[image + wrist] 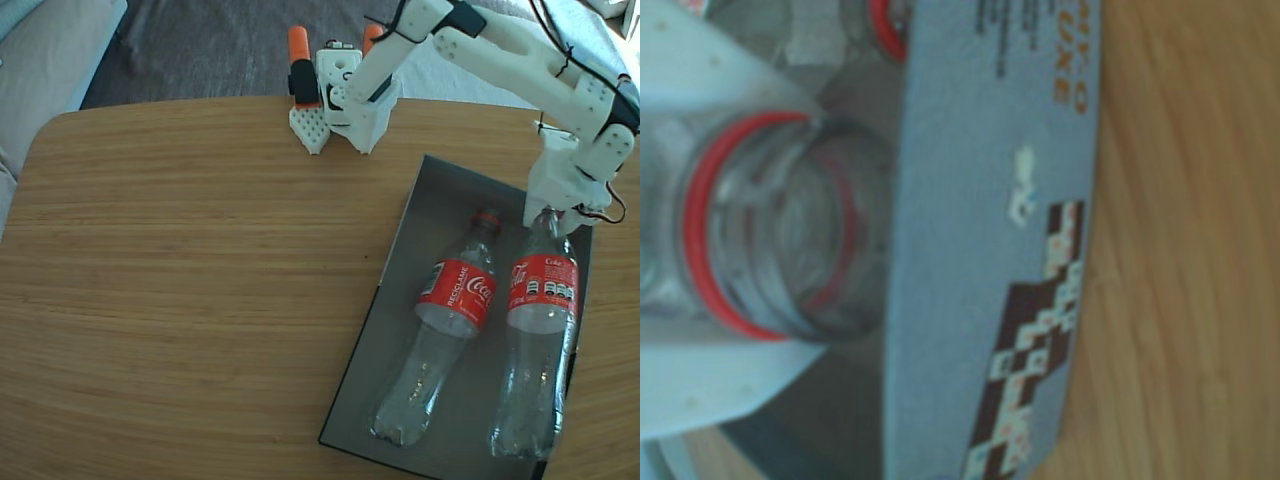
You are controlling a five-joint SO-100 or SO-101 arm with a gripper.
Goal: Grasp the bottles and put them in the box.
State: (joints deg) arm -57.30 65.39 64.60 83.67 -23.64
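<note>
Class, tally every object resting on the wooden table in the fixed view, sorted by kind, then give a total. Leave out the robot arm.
Clear Coca-Cola bottles with red labels: 2 (left bottle, right bottle)
Dark grey box: 1
Total: 3

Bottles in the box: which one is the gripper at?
The right bottle in the fixed view, along the box's right wall. The gripper sits at its neck; the left bottle lies clear of it.
</note>
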